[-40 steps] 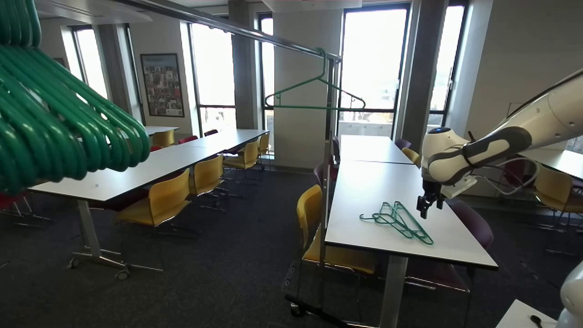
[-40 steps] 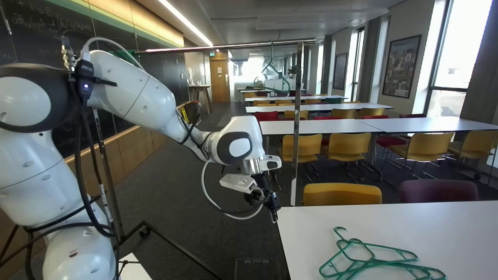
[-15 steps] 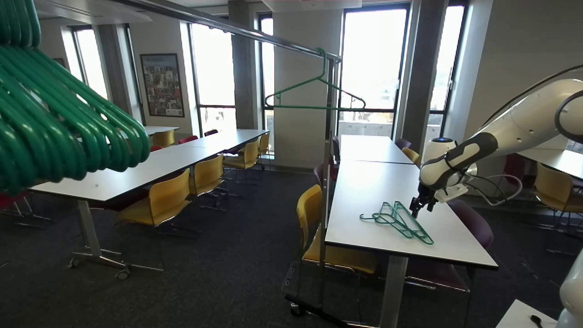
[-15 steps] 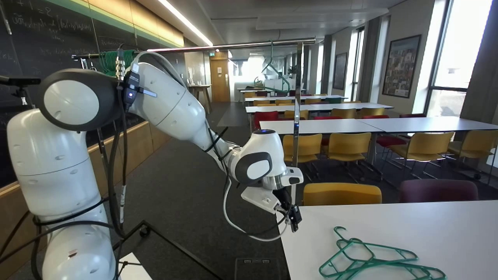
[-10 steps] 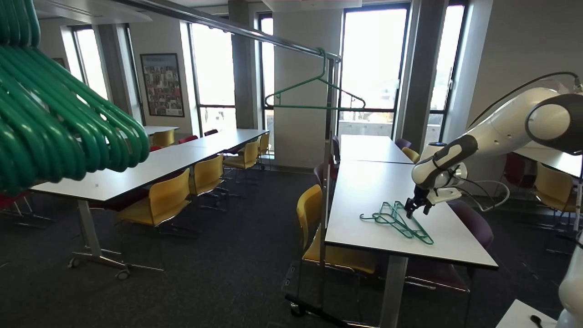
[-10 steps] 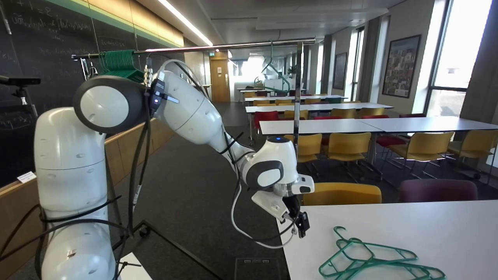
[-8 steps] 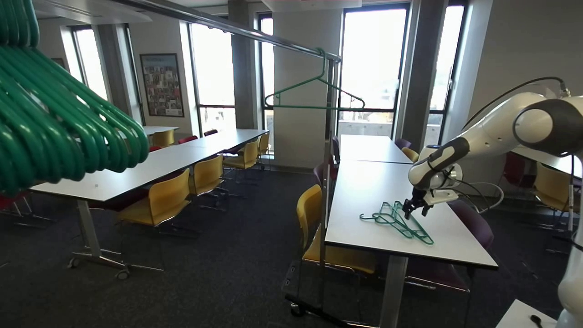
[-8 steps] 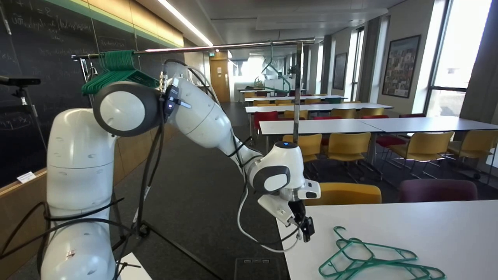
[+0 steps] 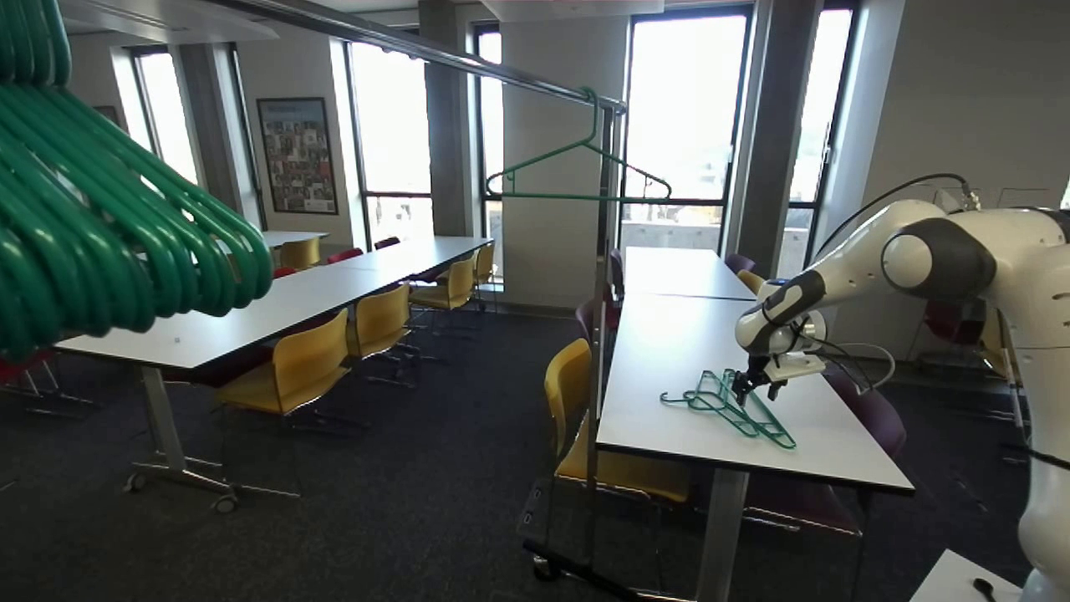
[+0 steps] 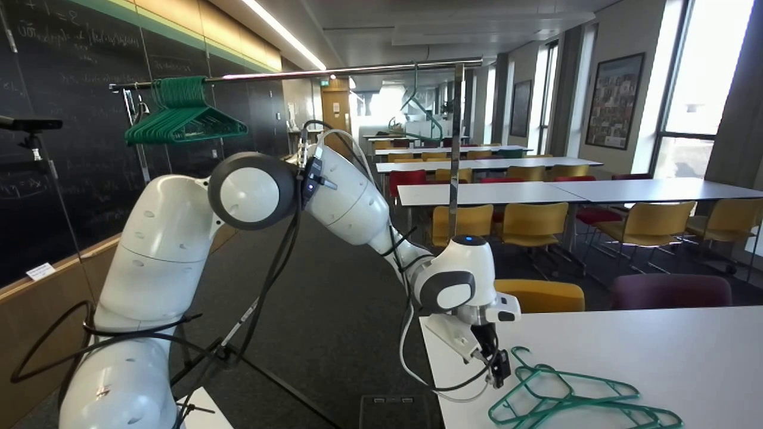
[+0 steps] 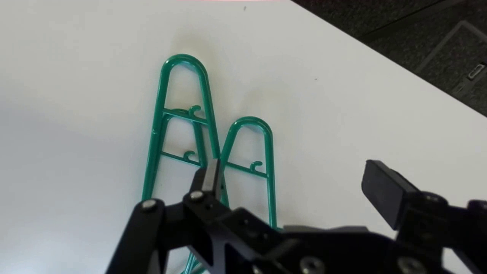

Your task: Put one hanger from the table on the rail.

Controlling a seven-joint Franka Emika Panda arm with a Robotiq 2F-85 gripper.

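Hovering by these overlapping hangers (image 11: 216,146), my gripper (image 11: 295,171) is spread wide, holding nothing. If I pinch where they cross, I could snag two.

We identify the table (image 9: 660,343) as a long rectangular unit with a white top and a thin dark edge. Near one end of it we find green hangers (image 11: 215,140) lying in a single overlapping group. In the wrist view we count three rounded ends: two overlapping, the third just beside them. We also note a small dark mark (image 11: 244,8) on the top.
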